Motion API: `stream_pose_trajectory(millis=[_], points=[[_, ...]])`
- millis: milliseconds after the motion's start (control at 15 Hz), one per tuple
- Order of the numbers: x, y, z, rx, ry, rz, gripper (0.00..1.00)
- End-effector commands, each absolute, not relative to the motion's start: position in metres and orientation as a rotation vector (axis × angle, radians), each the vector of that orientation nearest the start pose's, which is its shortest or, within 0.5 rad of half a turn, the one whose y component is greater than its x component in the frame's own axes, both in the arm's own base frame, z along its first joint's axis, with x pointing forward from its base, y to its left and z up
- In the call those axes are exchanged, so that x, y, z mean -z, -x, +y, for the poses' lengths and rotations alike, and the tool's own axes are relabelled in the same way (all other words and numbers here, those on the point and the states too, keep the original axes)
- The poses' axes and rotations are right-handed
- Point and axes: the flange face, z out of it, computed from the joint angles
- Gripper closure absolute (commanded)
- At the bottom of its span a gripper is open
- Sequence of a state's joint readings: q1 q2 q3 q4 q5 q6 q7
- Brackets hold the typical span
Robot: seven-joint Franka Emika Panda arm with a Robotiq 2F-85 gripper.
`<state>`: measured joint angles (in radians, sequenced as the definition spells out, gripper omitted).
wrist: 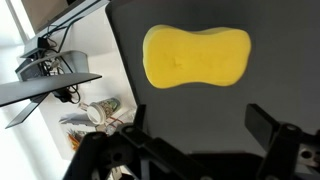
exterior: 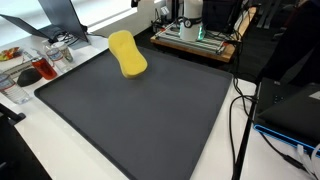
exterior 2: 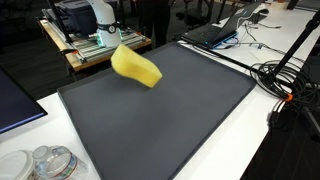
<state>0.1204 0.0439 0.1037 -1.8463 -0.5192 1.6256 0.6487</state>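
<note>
I can't read the print on the wrappers (wrist: 95,112) just off the mat's edge; it's too blurred. My gripper (wrist: 200,128) hangs over the dark mat (wrist: 285,40) with its jaws spread wide, empty and touching nothing. The yellow sponge (wrist: 196,57) (exterior: 127,54) (exterior 2: 136,66) is falling tilted above the mat, near one edge in both exterior views, apart from the fingers. The mat covers a white table (exterior: 50,140); cables (exterior 2: 285,75) trail beside the mat.

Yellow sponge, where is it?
The yellow sponge is in the air above the far end of the dark mat in both exterior views, just ahead of the open gripper in the wrist view.
</note>
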Motion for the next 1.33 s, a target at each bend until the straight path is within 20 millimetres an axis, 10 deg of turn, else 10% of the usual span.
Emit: stream_pose_trajectory(millis=[0,333,1267], points=[[-0.493,-0.544,0.073,0.028,-2.512,-0.43,0.0],[-0.487,-0.549,0.069,0.07,-2.556,-0.416,0.0],[-0.352,-0.6,0.056,0.492,-2.71,-0.288,0.0]])
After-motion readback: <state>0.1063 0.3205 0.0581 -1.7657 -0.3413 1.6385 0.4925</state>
